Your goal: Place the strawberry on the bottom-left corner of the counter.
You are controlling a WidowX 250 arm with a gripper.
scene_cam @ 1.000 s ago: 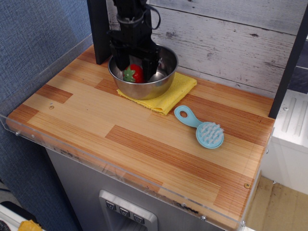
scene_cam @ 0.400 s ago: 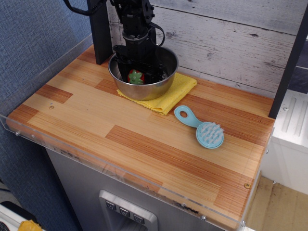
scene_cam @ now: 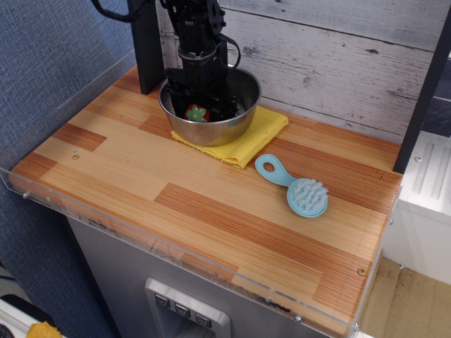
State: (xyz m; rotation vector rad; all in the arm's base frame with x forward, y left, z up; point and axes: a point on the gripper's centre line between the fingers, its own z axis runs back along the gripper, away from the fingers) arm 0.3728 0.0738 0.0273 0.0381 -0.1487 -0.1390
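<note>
Strawberry (scene_cam: pixel 196 113) first: from my screen I see it low inside the steel bowl (scene_cam: pixel 236 121) in the upper middle of the frame, its red body and green cap showing between the dark fingers of my gripper (scene_cam: pixel 199 107). The gripper reaches straight down into the bowl, one finger on each side of the fruit, but the fingers are black against the bowl's shadowed inside and I cannot tell whether they are pressing on the strawberry or just flanking it. The bowl sits on a yellow cloth (scene_cam: pixel 262 130), which lies on the counter (scene_cam: pixel 211 211) near the pale plank wall at the top. Lower right of the cloth, apart from it, a light blue brush (scene_cam: pixel 299 188) lies flat with its bristle head toward the right and its looped handle toward the bowl. The counter's lower-left corner of the frame is bare wood behind the clear rim.
</note>
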